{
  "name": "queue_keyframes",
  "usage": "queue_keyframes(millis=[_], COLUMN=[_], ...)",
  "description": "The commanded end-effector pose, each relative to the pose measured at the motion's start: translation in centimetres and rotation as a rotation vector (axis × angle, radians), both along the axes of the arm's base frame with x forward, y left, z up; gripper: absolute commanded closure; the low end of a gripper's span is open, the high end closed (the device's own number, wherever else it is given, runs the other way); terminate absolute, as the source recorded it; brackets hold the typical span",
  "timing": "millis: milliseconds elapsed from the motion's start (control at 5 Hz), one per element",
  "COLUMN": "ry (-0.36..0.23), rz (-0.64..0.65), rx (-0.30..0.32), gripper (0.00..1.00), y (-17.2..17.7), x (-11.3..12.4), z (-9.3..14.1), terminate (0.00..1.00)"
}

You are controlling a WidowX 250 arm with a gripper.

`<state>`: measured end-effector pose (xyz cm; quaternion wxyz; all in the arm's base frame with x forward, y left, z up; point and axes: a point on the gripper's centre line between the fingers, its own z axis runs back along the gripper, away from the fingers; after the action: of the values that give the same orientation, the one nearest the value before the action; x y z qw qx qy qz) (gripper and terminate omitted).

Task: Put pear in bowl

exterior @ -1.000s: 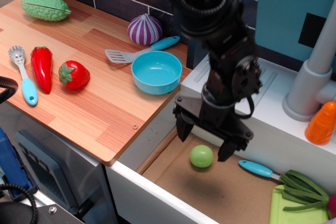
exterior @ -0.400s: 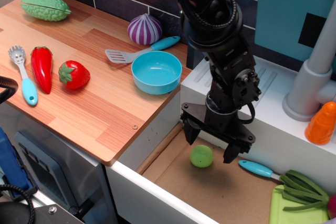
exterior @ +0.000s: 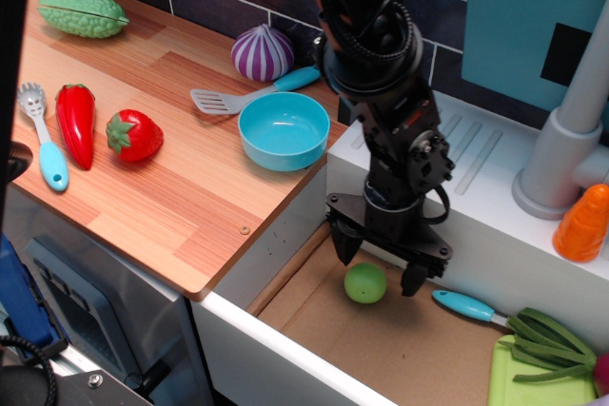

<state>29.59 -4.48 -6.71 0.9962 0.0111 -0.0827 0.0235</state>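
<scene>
The pear (exterior: pixel 365 283), a small smooth light-green round fruit, lies on the brown sink floor. My gripper (exterior: pixel 378 267) is open, pointing down, its two black fingers standing on either side of the pear and low around it, not closed on it. The bowl (exterior: pixel 284 130), shallow, round and light blue, sits empty on the wooden counter near its right edge, up and to the left of the gripper.
On the counter lie a spatula (exterior: pixel 249 94), a purple onion (exterior: pixel 263 52), a strawberry (exterior: pixel 134 135), a red pepper (exterior: pixel 76 122), a spoon (exterior: pixel 42 136) and a bumpy green gourd (exterior: pixel 83 14). A teal-handled tool (exterior: pixel 468 306), faucet (exterior: pixel 571 130), orange item (exterior: pixel 583 224) and teal box (exterior: pixel 528 26) stand right.
My gripper has lowered and shifted slightly left, and its open fingers have come in closer around the pear. The pear and the bowl have stayed where they were.
</scene>
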Motion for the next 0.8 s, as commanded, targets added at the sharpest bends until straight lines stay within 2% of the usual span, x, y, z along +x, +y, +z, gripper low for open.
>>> queue_keyframes(millis=[0, 200, 400, 600], ry=[-0.028, -0.034, -0.039, -0.046], rz=[-0.017, -0.028, -0.033, -0.026], rx=[-0.004, 0.0, 0.007, 0.015], gripper=[0.0, 0.0, 1.0, 1.0], y=[0.94, 1.37, 1.5, 1.36], x=[0.45, 0.1, 0.0, 0.08], z=[-0.01, -0.49, -0.83, -0.92], terminate=[0.0, 0.0, 0.0, 0.0])
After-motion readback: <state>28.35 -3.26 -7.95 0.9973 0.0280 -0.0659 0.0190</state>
